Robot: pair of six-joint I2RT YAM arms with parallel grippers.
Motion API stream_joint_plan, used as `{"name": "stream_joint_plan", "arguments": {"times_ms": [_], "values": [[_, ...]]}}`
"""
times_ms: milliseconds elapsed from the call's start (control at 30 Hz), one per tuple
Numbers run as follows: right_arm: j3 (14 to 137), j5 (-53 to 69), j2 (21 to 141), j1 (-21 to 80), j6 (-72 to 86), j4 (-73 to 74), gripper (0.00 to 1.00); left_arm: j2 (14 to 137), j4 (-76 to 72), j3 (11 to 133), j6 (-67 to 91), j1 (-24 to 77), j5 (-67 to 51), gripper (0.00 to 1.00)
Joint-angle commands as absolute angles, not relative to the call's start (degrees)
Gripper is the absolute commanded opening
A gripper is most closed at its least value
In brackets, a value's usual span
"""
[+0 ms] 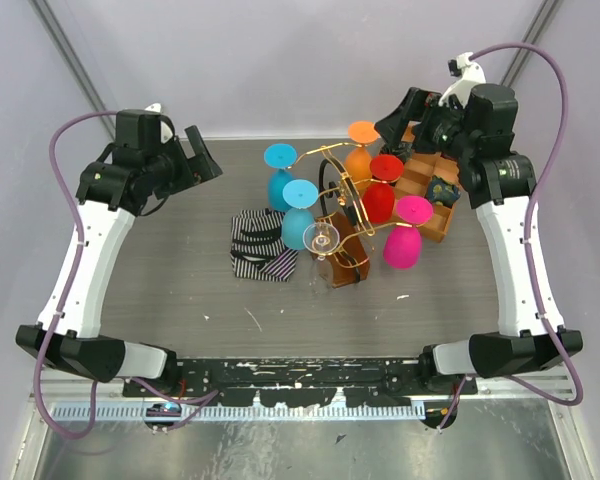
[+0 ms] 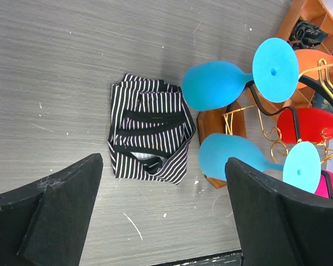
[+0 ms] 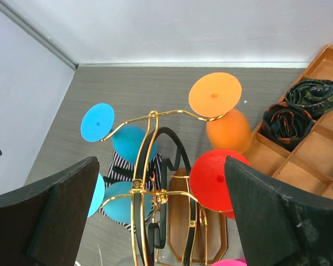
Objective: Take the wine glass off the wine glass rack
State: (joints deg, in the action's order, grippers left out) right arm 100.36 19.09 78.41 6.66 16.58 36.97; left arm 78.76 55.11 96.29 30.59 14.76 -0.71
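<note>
At the middle of the worktop (image 1: 180, 290) stands the wine glass rack (image 1: 342, 190), its gold wire arms carrying inverted glasses by their feet: 2 blue glasses (image 1: 278, 192) on the left, an orange glass (image 1: 358, 162) at the far side, a red glass (image 1: 377, 205) and a pink glass (image 1: 402, 248) to the right, and a clear glass (image 1: 322, 238) at the near side. The bowls hang crowded together, so I judge that a tool reaching for 1 could knock its neighbour off the wire. It could also tip the rack on its wooden base (image 1: 345, 262) if a foot snags a scroll end instead of sliding out. The right tool (image 3: 161, 160) hovers above the rack's far right side, looking down on it, fingers spread wide and empty. The left tool (image 2: 164, 163) hangs raised left of the rack, over the striped cloth (image 2: 150, 133), likewise wide open and holding nothing.
</note>
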Motion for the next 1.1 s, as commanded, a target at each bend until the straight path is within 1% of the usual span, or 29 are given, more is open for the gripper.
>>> {"name": "stream_joint_plan", "arguments": {"times_ms": [0,167,433,533,600,667,767,900,967,1067], "values": [[99.52,16.23,74.88,6.42,19.41,31.74,1.0,79.38,58.13,99.13,27.81,14.55,-1.08,0.98],[97.91,17.47,73.55,6.5,18.14,34.23,1.0,78.74,59.73,98.88,27.22,14.61,-0.79,0.98],[100.06,22.52,73.36,9.27,16.61,47.75,1.0,78.0,60.48,96.71,27.45,14.63,-1.16,0.98],[102.13,18.45,75.08,12.24,15.97,56.59,1.0,77.51,59.37,95.05,28.3,14.58,-2.28,0.98],[104.89,14.73,77.93,14.09,14.98,65.34,1.0,77.49,58.97,94.46,28.68,14.53,-2.65,0.98],[105.54,13.3,78.83,15.37,14.56,69.97,1.0,77.77,58.83,94.55,28.82,14.57,-3.08,0.98],[104.72,14.46,76.7,16.03,15.56,69.13,1.0,78.09,59.3,94.91,28.75,14.57,-3.5,0.98],[107.22,13.63,77.14,17.1,15.14,74.25,1.0,77.72,59.36,94.2,28.95,14.64,-3.58,0.98],[105.58,11.91,76.92,18.52,14.18,75.07,1.0,77.54,58.95,93.41,29.23,14.58,-3.94,0.98],[101.82,9.41,75.68,20.47,13.12,72.07,1.0,77.54,57.96,92.2,30.13,14.6,-4.99,0.98]]}}
